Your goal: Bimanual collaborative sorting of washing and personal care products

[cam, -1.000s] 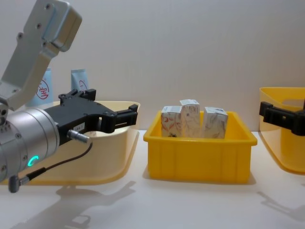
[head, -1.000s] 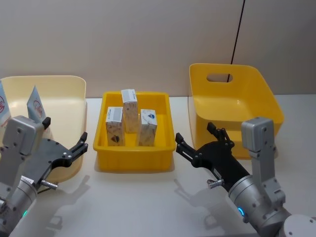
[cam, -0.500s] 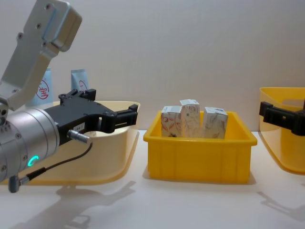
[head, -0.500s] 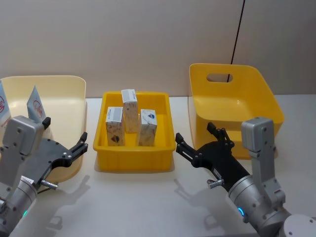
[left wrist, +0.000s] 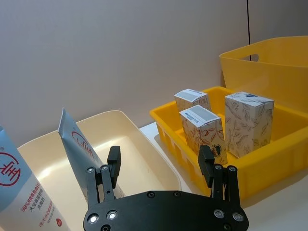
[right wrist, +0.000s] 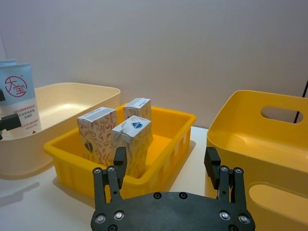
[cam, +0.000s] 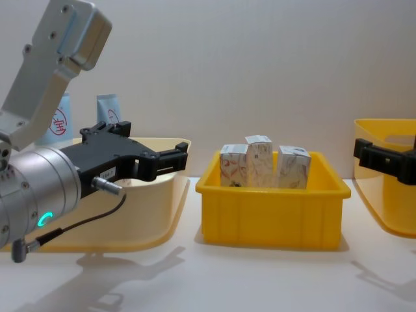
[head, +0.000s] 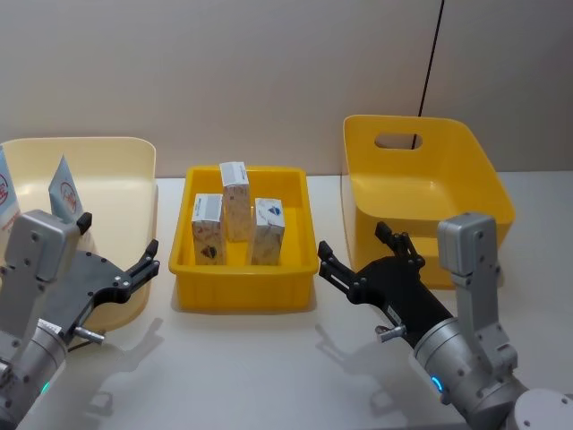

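Where everything stands: on a white table [head: 251, 381]; I place each item against the yellow tray [head: 242, 294] at its middle.
Deep yellow bin [head: 488, 179]: right of the yellow tray and clear of it. It is the tallest container, with a handle slot cut in its far wall.
Cream bin [head: 121, 166]: left of the yellow tray, its rim just beside the tray's left wall.
Yellow tray: low and rectangular, between the two bins, its short end towards me.
Left gripper [head: 117, 238]: hovers off the tray's near left corner, by the cream bin's near corner. I have its jaws spread wide with nothing between them.
Right gripper [head: 352, 242]: hovers off the tray's near right corner, in front of the deep yellow bin. Its jaws are wide apart and it carries nothing.
Squeeze tubes [head: 64, 188]: two, white with light-blue crimped tops and a red round logo. They stand upright in the cream bin, on the side farthest from the tray.
Cartons [head: 207, 228]: three, upright inside the tray. Two stand side by side towards its near end and the third stands behind them, nearer the tray's middle. I cannot tell whether they touch.
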`<state>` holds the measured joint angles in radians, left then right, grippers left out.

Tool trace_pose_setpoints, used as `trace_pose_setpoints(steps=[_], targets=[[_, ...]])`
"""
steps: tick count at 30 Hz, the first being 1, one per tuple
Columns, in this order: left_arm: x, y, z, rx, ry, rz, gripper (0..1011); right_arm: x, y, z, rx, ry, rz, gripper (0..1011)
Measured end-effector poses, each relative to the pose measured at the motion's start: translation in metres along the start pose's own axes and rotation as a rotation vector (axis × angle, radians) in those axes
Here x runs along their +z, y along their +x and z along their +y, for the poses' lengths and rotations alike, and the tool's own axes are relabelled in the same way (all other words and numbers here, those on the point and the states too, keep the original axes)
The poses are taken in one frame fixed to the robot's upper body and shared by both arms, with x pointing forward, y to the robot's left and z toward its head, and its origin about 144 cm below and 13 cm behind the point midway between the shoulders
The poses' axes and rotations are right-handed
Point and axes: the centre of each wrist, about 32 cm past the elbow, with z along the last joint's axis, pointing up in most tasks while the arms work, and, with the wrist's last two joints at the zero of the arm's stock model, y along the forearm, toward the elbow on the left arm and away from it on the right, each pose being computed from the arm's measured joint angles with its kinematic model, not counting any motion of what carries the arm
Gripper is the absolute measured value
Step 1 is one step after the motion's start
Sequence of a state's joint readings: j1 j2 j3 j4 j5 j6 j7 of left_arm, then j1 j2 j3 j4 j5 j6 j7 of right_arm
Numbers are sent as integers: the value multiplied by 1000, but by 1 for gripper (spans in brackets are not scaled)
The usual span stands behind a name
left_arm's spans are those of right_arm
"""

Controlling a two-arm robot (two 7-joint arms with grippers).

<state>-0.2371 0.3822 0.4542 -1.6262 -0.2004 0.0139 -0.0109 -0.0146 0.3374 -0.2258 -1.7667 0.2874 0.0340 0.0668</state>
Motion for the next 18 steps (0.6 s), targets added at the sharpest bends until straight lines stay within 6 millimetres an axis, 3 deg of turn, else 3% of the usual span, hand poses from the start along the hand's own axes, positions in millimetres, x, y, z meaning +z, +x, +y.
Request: trace_pose_setpoints(steps=[18], targets=[[0, 12, 7, 7, 21, 32, 1003, 0, 0, 0, 0, 0, 0, 1001]])
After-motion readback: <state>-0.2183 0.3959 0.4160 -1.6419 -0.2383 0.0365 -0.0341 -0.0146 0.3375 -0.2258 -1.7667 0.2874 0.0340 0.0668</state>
